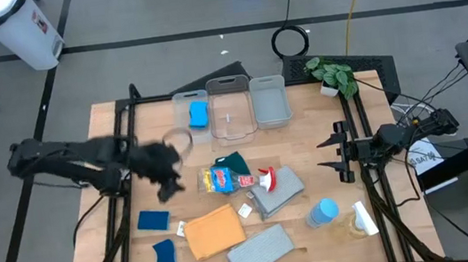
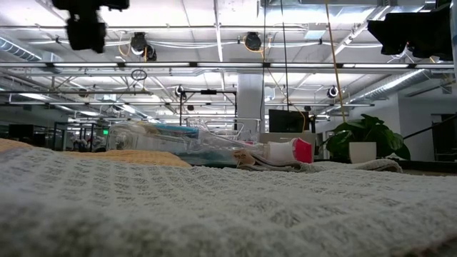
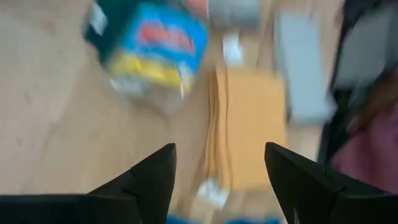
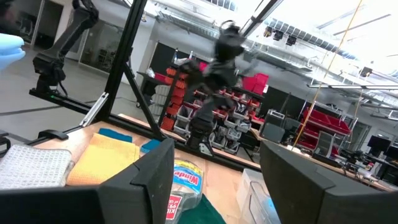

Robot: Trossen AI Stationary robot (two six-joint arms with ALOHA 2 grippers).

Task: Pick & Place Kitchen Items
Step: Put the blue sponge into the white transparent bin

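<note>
My left gripper (image 1: pixel 168 187) hangs open above the table's left half, just left of a clear spray bottle (image 1: pixel 222 180) with a blue and yellow label and a red top (image 1: pixel 267 179), which lies on its side. In the left wrist view my left gripper (image 3: pixel 221 180) has nothing between its fingers, and the bottle (image 3: pixel 152 53) and an orange cloth (image 3: pixel 252 124) lie below it. The orange cloth (image 1: pixel 213 232), two grey cloths (image 1: pixel 277 190) (image 1: pixel 260 251) and a dark-green cloth (image 1: pixel 233 161) lie flat. My right gripper (image 4: pixel 217 180) waits open at the right edge (image 1: pixel 331 157).
Three clear bins (image 1: pixel 230 109) stand at the far edge; the left one holds a blue sponge (image 1: pixel 199 113). Two blue sponges (image 1: pixel 153 220) (image 1: pixel 166 257) lie near left. Bottles with a blue top (image 1: pixel 322 213) and a white top (image 1: pixel 361 218) are near right. A plant (image 1: pixel 332 74) stands far right.
</note>
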